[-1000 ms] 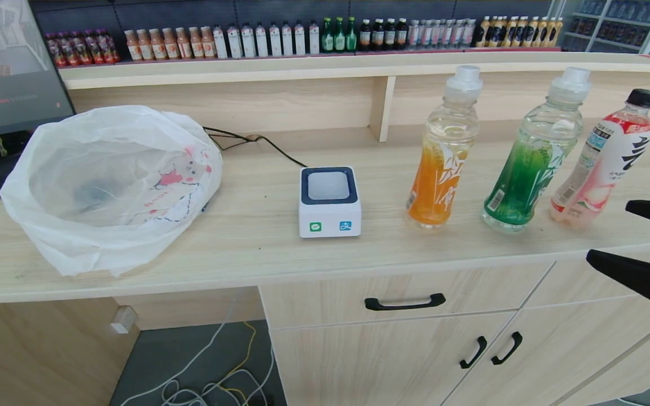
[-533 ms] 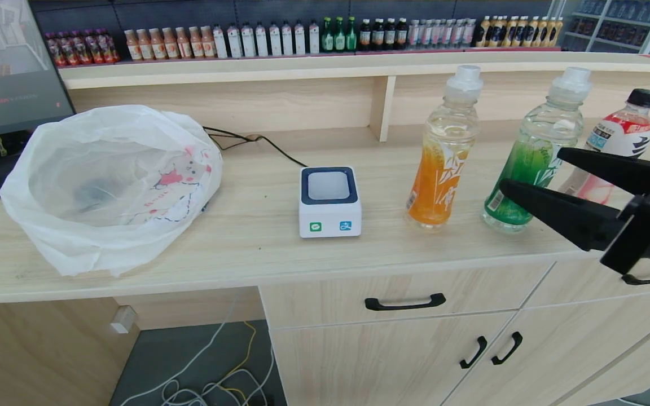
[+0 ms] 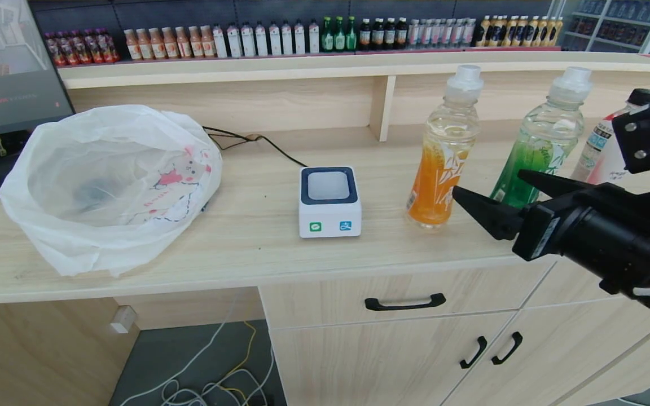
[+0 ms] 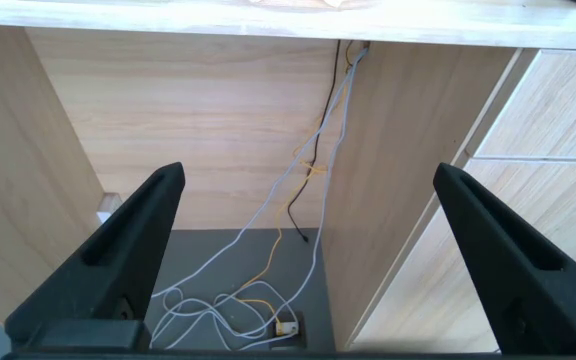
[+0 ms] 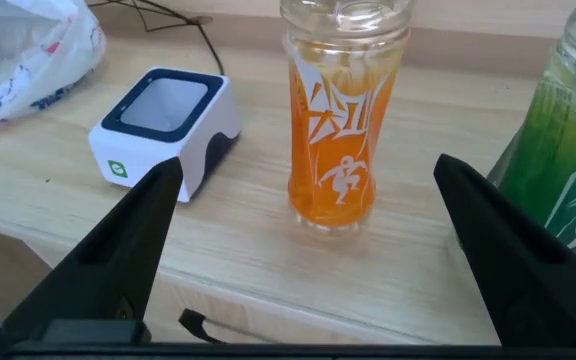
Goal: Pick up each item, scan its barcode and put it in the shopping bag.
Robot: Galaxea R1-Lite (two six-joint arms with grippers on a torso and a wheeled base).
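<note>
Three drink bottles stand upright on the wooden counter (image 3: 246,237): an orange bottle (image 3: 443,152), a green bottle (image 3: 539,141) and a pink bottle (image 3: 598,149) partly hidden behind my right arm. My right gripper (image 3: 488,186) hangs open just in front of the orange and green bottles, touching neither. In the right wrist view the orange bottle (image 5: 343,130) stands between the fingers' line, farther off, with the green bottle (image 5: 563,150) beside it. The white scanner (image 3: 329,200) sits mid-counter, and the white shopping bag (image 3: 110,180) lies open at the left. My left gripper (image 4: 308,172) is open below the counter.
A raised shelf ledge (image 3: 325,70) runs behind the counter, with rows of bottles beyond it. A black cable (image 3: 246,140) leads from the scanner to the back. Drawers with black handles (image 3: 405,303) lie under the counter. Loose cables (image 4: 298,250) hang below.
My right gripper has moved left, from beside the pink bottle to in front of the orange and green bottles. Bottles, scanner and bag have not moved.
</note>
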